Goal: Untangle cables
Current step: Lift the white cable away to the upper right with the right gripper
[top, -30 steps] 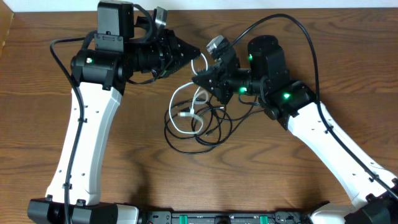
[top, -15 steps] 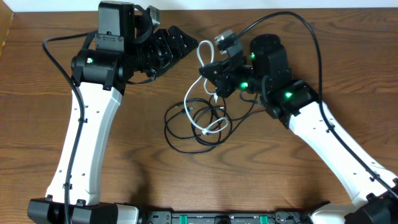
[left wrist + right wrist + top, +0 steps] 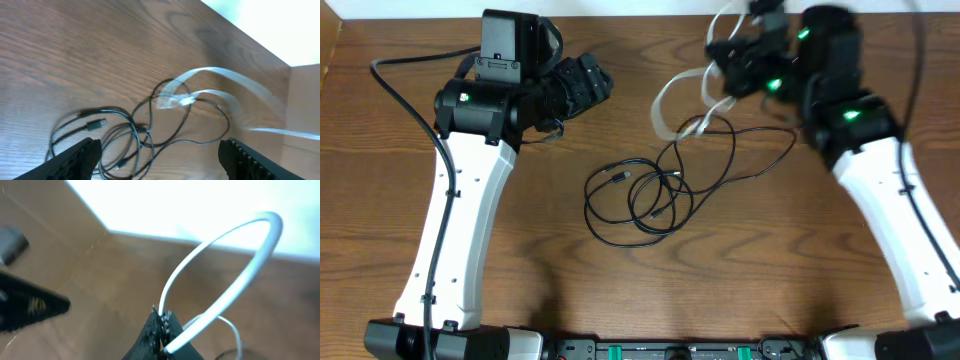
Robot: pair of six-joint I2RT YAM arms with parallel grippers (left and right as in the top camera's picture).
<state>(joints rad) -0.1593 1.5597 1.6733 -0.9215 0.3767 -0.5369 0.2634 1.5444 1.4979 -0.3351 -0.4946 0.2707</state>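
The thin black cable [image 3: 636,196] lies in loose coils on the table middle, with one strand running right [image 3: 760,150]. The white cable [image 3: 668,98] hangs blurred in the air at the back. It trails from my right gripper [image 3: 722,58], which is shut on it. In the right wrist view the shut gripper [image 3: 161,316] pinches the white cable [image 3: 250,265], which arcs up in a loop. My left gripper [image 3: 594,82] stands open and holds nothing, left of the white cable. In the left wrist view the open gripper [image 3: 161,159] is above the black coils [image 3: 125,135], and the white cable [image 3: 210,75] streaks beyond.
The wooden table [image 3: 520,250] ends at a pale wall along the back edge [image 3: 640,8]. Thicker black arm cables run beside both arms, one looping at the far left [image 3: 390,75].
My right gripper has risen toward the back right with the white cable, dragging it out of the black coils. My left gripper has opened, let the white cable go and drawn back left.
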